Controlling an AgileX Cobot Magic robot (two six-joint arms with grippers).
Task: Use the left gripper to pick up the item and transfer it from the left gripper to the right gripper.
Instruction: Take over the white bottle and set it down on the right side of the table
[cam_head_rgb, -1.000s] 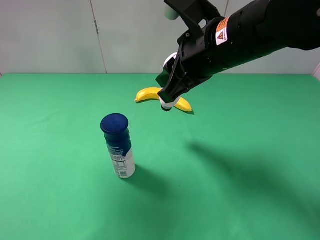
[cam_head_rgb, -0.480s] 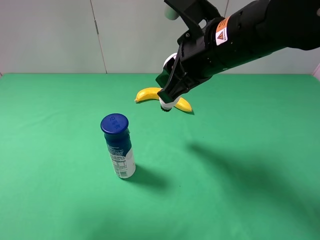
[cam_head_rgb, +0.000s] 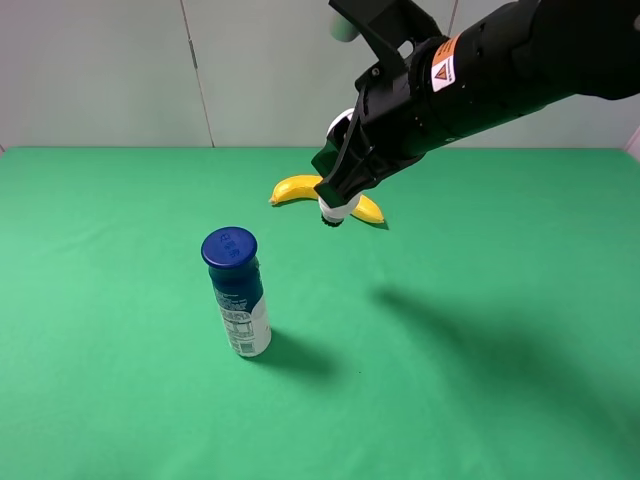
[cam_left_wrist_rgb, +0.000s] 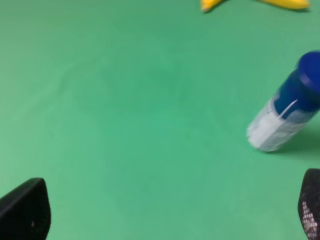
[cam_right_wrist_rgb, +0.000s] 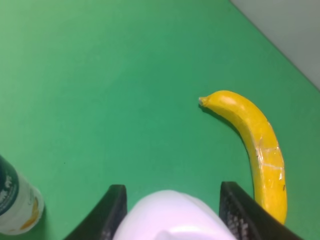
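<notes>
The item (cam_head_rgb: 338, 207), a slim white bottle with its small black cap pointing down, hangs above the back of the table in front of the banana. My right gripper (cam_head_rgb: 336, 192), on the arm with the orange warning sticker, is shut on it. In the right wrist view the item's white body (cam_right_wrist_rgb: 172, 216) fills the gap between the two dark fingers (cam_right_wrist_rgb: 108, 212). My left gripper (cam_left_wrist_rgb: 167, 215) is open with nothing between its fingertips, high over bare green cloth. It does not show in the exterior view.
A blue-capped bottle (cam_head_rgb: 237, 290) stands upright left of the centre of the green table (cam_head_rgb: 480, 380), and shows too in the left wrist view (cam_left_wrist_rgb: 287, 110). A yellow banana (cam_head_rgb: 298, 187) lies at the back, behind the held item (cam_right_wrist_rgb: 250, 140).
</notes>
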